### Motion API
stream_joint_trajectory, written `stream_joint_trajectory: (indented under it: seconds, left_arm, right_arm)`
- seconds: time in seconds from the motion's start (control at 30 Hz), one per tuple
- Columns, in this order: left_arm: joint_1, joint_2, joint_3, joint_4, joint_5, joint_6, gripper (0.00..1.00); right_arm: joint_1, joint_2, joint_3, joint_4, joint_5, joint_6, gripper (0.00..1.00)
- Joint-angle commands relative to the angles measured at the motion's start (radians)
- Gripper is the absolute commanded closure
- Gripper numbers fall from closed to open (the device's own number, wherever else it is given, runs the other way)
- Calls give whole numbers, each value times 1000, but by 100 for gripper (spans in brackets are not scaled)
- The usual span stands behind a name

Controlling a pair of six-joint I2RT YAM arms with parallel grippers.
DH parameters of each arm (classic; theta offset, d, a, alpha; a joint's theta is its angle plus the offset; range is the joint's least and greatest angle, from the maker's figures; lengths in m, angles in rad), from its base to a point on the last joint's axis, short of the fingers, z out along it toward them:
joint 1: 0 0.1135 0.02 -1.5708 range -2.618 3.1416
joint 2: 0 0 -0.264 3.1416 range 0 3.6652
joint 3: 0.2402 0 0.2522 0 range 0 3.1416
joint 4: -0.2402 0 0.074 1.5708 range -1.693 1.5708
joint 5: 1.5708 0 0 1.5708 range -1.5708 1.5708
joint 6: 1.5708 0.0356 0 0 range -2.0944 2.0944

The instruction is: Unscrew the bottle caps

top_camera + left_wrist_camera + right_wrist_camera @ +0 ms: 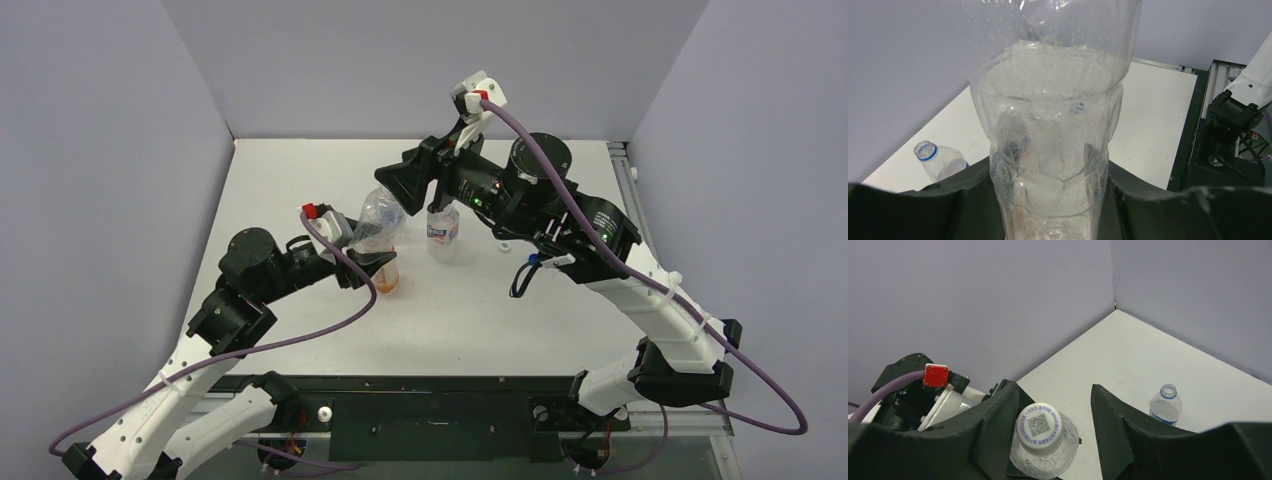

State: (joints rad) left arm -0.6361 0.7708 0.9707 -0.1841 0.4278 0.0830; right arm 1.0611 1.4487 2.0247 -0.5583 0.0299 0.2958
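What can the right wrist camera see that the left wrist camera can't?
Only the right wrist view shows the white cap with its square code, between the fingers of the right gripper, not pinched yet. Only the left wrist view shows the bumpy lower body of the clear bottle, squeezed by the left gripper. Both show that clear bottle and a small open bottle with a blue neck ring on the table.

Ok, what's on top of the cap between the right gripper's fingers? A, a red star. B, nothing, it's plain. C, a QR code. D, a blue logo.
C: the right wrist view shows the white cap, which sits between the fingers of the right gripper, bearing a QR code ringed with small print.
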Motion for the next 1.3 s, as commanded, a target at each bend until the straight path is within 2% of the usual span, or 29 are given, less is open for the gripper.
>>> stream_joint_trajectory:
  seconds: [0.0, 0.23, 0.4, 0.47, 0.57, 0.6, 0.63, 0.77, 0.87, 0.97, 1.07, 1.17, 1.2, 1.23, 1.27]
  left_arm:
    - [-5, -5, 16, 38, -14, -26, 100]
    - [-5, 3, 25, 42, -21, -37, 100]
    - [-5, 5, 26, 45, -20, -42, 100]
    - [-5, 7, 26, 51, -22, -51, 100]
    - [-4, 8, 34, 69, -2, -75, 100]
    - [-4, 7, 35, 77, 22, -109, 100]
    - [-3, 2, 33, 96, 38, -124, 100]
    - [-2, -12, 33, 184, 233, -253, 100]
    - [-2, 8, 61, 205, 443, -322, 100]
    - [-4, 19, 88, 195, 551, -370, 100]
    - [-3, 24, 95, 186, 596, -376, 100]
    - [-3, 24, 92, 186, 594, -363, 100]
    - [-3, 23, 89, 186, 584, -357, 100]
    - [-3, 23, 88, 169, 567, -341, 100]
    - [-4, 23, 87, 145, 553, -326, 100]
  right_arm:
    - [-2, 3, 41, 3, -1, -4, 49]
    - [-1, 48, 88, -59, -43, -7, 44]
    - [-3, 51, 98, -67, -56, -9, 65]
    - [-6, 55, 109, -77, -65, -14, 75]
    - [-16, 53, 121, -91, -80, -29, 98]
    - [-20, 49, 117, -85, -107, -41, 100]
    - [-32, 32, 97, -75, -133, -48, 100]
    - [-80, -48, -13, 55, -519, -112, 100]
    - [-98, -79, -37, 84, -700, -134, 100]
    - [-113, -89, -43, 92, -886, -138, 100]
    - [-121, -108, -69, 106, -948, -136, 100]
    - [-127, -122, -101, 116, -924, -135, 100]
    - [-129, -127, -102, 111, -892, -136, 94]
    - [-128, -129, -101, 106, -800, -131, 84]
    - [-126, -137, -103, 109, -733, -124, 60]
